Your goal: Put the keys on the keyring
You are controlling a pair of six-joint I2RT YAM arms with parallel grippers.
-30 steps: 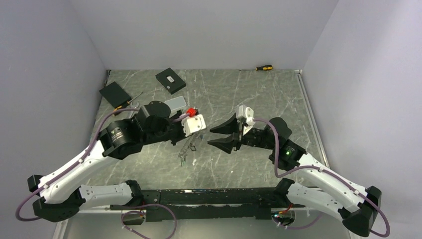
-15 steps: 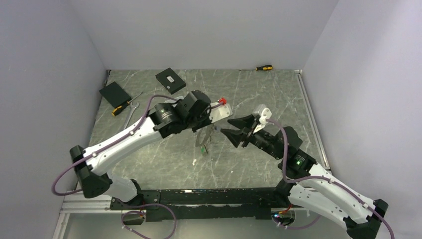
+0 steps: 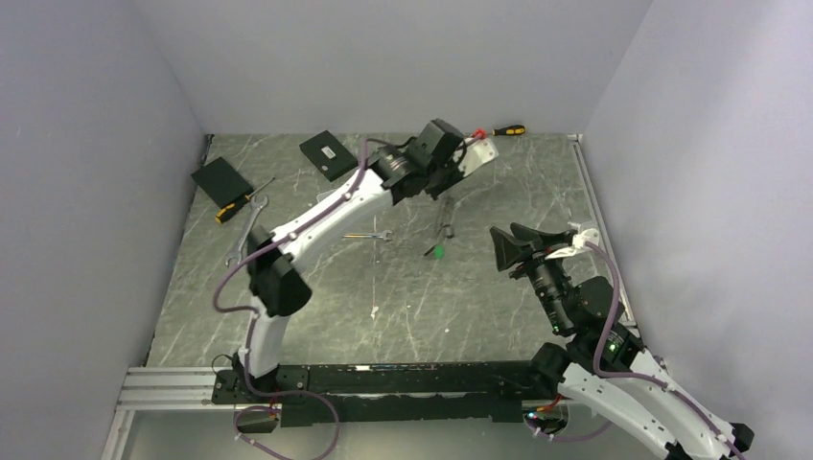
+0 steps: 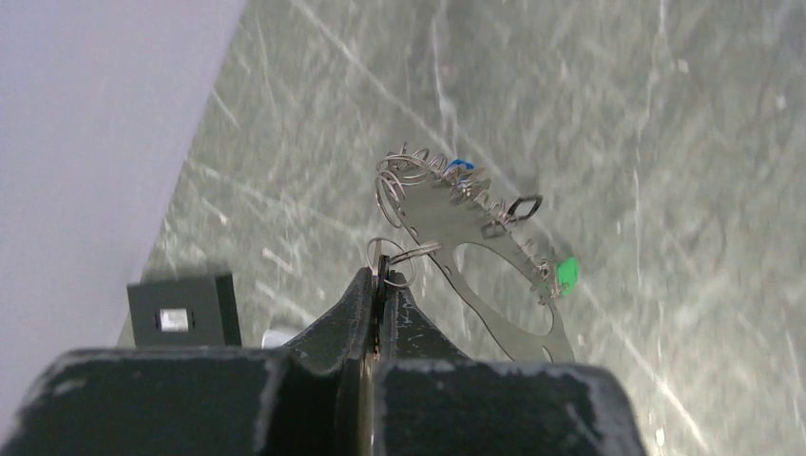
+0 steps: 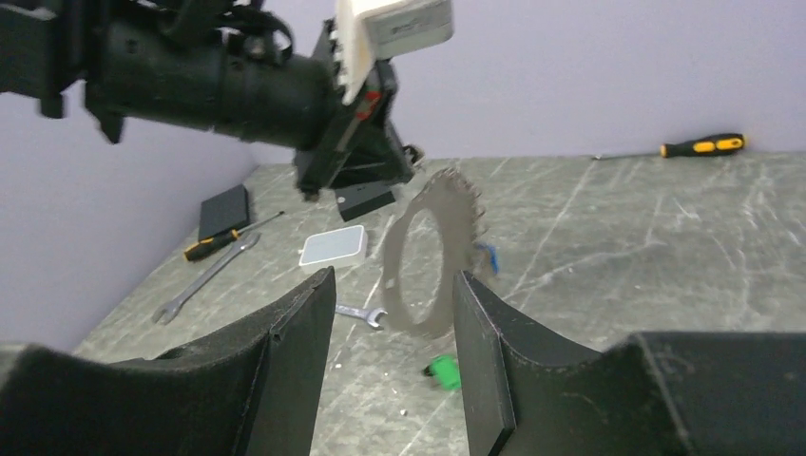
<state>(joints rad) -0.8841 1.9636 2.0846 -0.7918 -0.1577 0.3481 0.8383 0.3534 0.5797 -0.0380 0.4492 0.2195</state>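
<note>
Left wrist view. Entry one: my left gripper (image 4: 380, 281), jaws closed tight on a small wire coil at the top of the keyring (image 4: 456, 226). The keyring hung free below that pinch, clear of the table (image 4: 665, 114). It was fringed with the keys (image 4: 475, 190) and carried one blue tag (image 4: 461, 165) and one green tag (image 4: 567, 274).

Entry two: my right gripper (image 5: 394, 275), jaws about half spread, holding nothing. It was aimed at the hanging loop from the near side and stood apart from it.

Entry three: hazards, as I judged them. The hold was a narrow nip on thin wire. The loop looked smeared in the right wrist view, so it was likely swinging, and a swing could work it out of the pinch and drop it. If the wire's end stood open, threaded keys could slide off; I could not tell whether it did. A right-side approach to a moving loop could knock it rather than catch it.

Entry four: pose. Left arm stretched long toward the back wall (image 3: 383, 67), wrist high, fingers tipped downward. Right arm folded near its base, wrist raised, fingers levelled at the loop.
</note>
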